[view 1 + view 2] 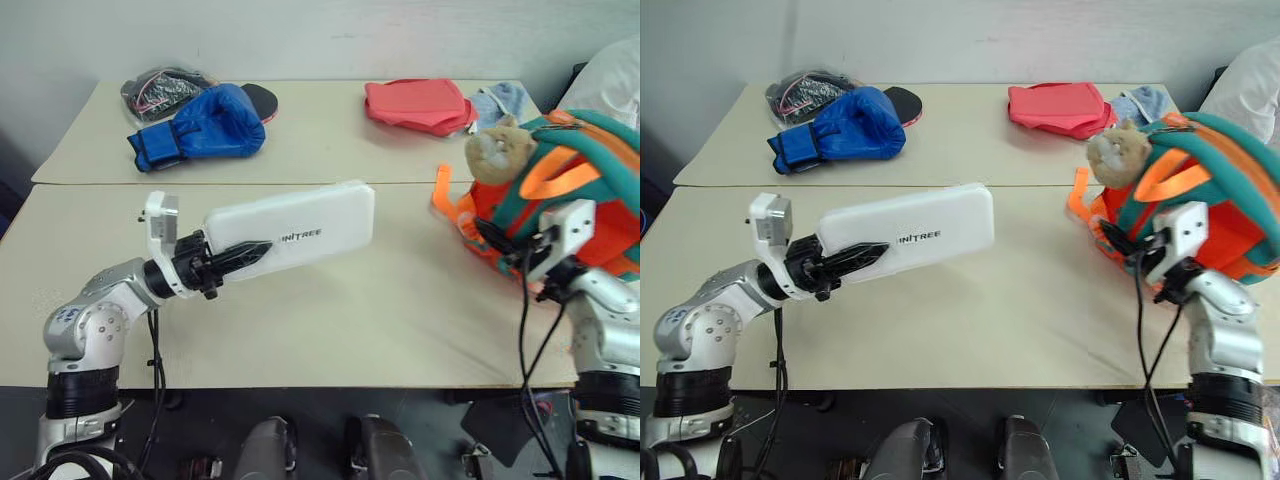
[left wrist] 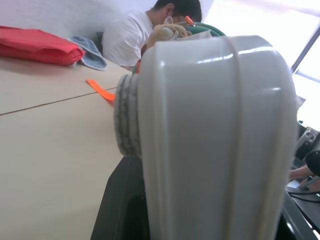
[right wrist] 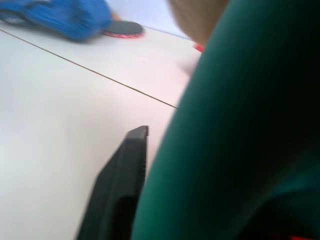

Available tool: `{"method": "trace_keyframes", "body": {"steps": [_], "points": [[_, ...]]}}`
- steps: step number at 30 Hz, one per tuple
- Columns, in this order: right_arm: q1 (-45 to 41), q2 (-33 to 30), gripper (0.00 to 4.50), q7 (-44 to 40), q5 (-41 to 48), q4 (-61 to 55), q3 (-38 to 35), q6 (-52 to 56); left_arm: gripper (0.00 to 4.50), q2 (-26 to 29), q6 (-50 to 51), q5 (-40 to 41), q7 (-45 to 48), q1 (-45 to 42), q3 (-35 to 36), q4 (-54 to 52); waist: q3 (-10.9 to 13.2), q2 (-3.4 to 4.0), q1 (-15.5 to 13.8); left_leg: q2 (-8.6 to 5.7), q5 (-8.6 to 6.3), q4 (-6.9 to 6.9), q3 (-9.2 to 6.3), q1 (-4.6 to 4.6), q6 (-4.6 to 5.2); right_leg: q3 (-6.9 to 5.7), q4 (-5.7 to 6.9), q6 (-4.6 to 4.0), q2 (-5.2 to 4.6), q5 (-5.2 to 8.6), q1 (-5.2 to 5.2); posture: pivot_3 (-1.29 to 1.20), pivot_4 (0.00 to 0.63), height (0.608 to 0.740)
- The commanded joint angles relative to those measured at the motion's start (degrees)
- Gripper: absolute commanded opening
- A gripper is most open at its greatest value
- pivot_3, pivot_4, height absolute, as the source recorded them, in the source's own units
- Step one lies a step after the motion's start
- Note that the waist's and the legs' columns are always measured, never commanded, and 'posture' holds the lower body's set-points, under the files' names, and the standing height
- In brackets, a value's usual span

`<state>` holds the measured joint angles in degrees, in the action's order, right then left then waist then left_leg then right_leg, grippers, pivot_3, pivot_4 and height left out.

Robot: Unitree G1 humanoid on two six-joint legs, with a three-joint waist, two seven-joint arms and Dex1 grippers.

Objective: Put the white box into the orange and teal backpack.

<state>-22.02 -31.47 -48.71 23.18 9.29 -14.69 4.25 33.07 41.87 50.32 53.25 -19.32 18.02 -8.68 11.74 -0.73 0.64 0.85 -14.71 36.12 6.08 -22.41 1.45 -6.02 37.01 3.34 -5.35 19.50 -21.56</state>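
Observation:
The white box (image 1: 310, 225), long and flat with dark lettering, hangs slanted above the near table. My left gripper (image 1: 240, 257) is shut on its left end, and the box's end looms close in the left wrist view (image 2: 215, 140). At the right stands the orange and teal backpack (image 1: 590, 210), with a tan plush toy (image 1: 497, 150) on its front. My right gripper (image 1: 497, 240) is pressed against the backpack's front, by its teal trim (image 3: 240, 130). That trim fills much of the right wrist view.
On the far table lie a blue boxing glove (image 1: 200, 125), a bag of cables (image 1: 160, 88), a red-pink folded cloth (image 1: 418, 105) and a light blue cloth (image 1: 500, 98). A person in a white shirt (image 1: 610, 80) sits behind the backpack.

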Motion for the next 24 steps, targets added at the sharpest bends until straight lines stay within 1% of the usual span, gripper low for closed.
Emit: {"method": "trace_keyframes", "body": {"steps": [1, 5, 6, 9, 12, 13, 15, 16, 18, 20, 22, 24], "points": [[-2.42, 2.78, 0.04, -3.67, 3.73, -7.64, 5.58, 2.78, 1.24, 0.92, -0.88, 1.84, -2.17, 0.98, 4.68, -0.61, 0.00, 0.00, 0.40, 0.00, 0.01, 0.00, -0.02, 0.00, -0.01, -0.02, 0.01, 0.00, 0.00, 0.00, 0.00, 0.00, 0.150, 0.740], [-3.31, 5.64, 0.02, -7.47, 9.52, -17.08, 12.64, 10.93, 1.24, 1.10, -2.83, 0.14, -3.67, 3.03, 7.21, 1.72, 0.00, 0.00, 0.93, 0.00, 0.00, -0.05, -0.08, 0.00, -0.03, -0.05, 0.02, 0.00, 0.00, 0.00, -0.02, 0.00, 0.150, 0.740], [-3.10, 5.58, 0.02, -8.04, 11.35, -19.36, 13.52, 13.48, 1.24, 1.20, -3.37, -0.16, -3.79, 3.57, 7.52, 2.07, 0.00, 0.00, 1.01, 0.00, -0.01, -0.09, -0.08, 0.00, -0.04, -0.04, -0.01, 0.00, 0.00, 0.00, -0.02, 0.00, 0.150, 0.740], [-1.61, 5.51, 0.02, -8.07, 21.13, -26.40, 14.07, 23.07, 1.24, 1.64, -3.59, -0.32, -4.71, 6.06, 9.19, 3.04, 0.00, -0.01, 1.01, 0.01, -0.08, -0.11, -0.08, -0.02, -0.03, -0.04, -0.07, 0.00, -0.01, 0.00, -0.04, 0.00, 0.150, 0.740], [2.65, -0.95, 0.02, -11.79, 27.45, -34.95, 14.97, 31.08, 1.24, 3.00, -3.23, 0.76, -4.33, 8.73, 10.87, 1.36, 0.00, -0.01, 0.90, 0.00, -0.21, -0.08, -0.11, -0.08, 0.08, -0.04, -0.15, 0.00, -0.04, 0.00, -0.03, 0.00, 0.150, 0.740], [4.11, -3.14, 0.02, -12.50, 28.88, -36.50, 14.33, 32.83, 1.24, 3.18, -3.19, 1.65, -4.50, 9.20, 11.63, 0.45, 0.01, -0.02, 0.76, 0.00, -0.29, -0.07, -0.12, -0.08, 0.11, -0.03, -0.17, -0.01, -0.05, 0.00, -0.02, 0.00, 0.150, 0.740], [6.83, -7.50, 0.02, -12.83, 32.16, -36.94, 10.77, 36.30, 1.24, 4.05, -2.48, 3.65, -4.84, 9.99, 13.74, -1.69, 0.02, -0.10, 0.59, -0.02, -0.35, -0.02, -0.21, -0.21, 0.19, -0.06, -0.30, -0.01, -0.08, 0.00, -0.02, 0.00, 0.150, 0.740], [8.07, -9.17, 0.02, -13.03, 32.62, -36.49, 9.19, 36.85, 1.24, 5.27, -1.23, 5.10, -3.97, 10.54, 14.54, -3.19, 0.02, -0.17, 0.55, -0.02, -0.37, 0.03, -0.23, -0.27, 0.22, -0.07, -0.40, 0.00, -0.09, 0.00, -0.02, 0.00, 0.150, 0.740], [10.58, -12.22, 0.02, -14.18, 31.26, -34.94, 6.98, 36.29, 1.24, 7.12, 1.20, 9.73, -5.07, 9.94, 17.15, -6.39, 0.02, -0.19, 0.51, -0.02, -0.37, 0.05, -0.26, -0.33, 0.24, -0.09, -0.51, 0.06, -0.09, -0.03, -0.01, 0.00, 0.150, 0.740], [11.40, -12.95, 0.02, -13.04, 29.28, -32.86, 5.42, 34.95, 1.24, 9.20, 3.10, 13.59, -5.74, 9.67, 18.63, -10.13, 0.02, -0.22, 0.49, -0.04, -0.36, 0.06, -0.27, -0.35, 0.24, -0.09, -0.54, 0.06, -0.12, -0.04, -0.01, 0.00, 0.150, 0.740], [10.75, -13.37, 0.02, -12.46, 26.38, -29.84, 5.43, 33.39, 1.24, 13.44, 2.37, 10.33, -2.96, 9.79, 15.17, -14.42, 0.01, -0.21, 0.50, -0.04, -0.34, 0.04, -0.28, -0.34, 0.20, -0.09, -0.53, 0.06, -0.11, -0.04, -0.01, 0.00, 0.150, 0.740], [9.63, -13.26, 0.02, -12.45, 24.74, -27.83, 5.97, 32.68, 1.24, 15.21, 0.44, 7.99, -1.86, 8.10, 12.11, -15.46, 0.04, -0.05, 0.50, -0.05, -0.31, 0.01, -0.26, -0.32, 0.15, -0.09, -0.53, 0.06, -0.11, -0.04, -0.01, 0.00, 0.150, 0.740]]}}
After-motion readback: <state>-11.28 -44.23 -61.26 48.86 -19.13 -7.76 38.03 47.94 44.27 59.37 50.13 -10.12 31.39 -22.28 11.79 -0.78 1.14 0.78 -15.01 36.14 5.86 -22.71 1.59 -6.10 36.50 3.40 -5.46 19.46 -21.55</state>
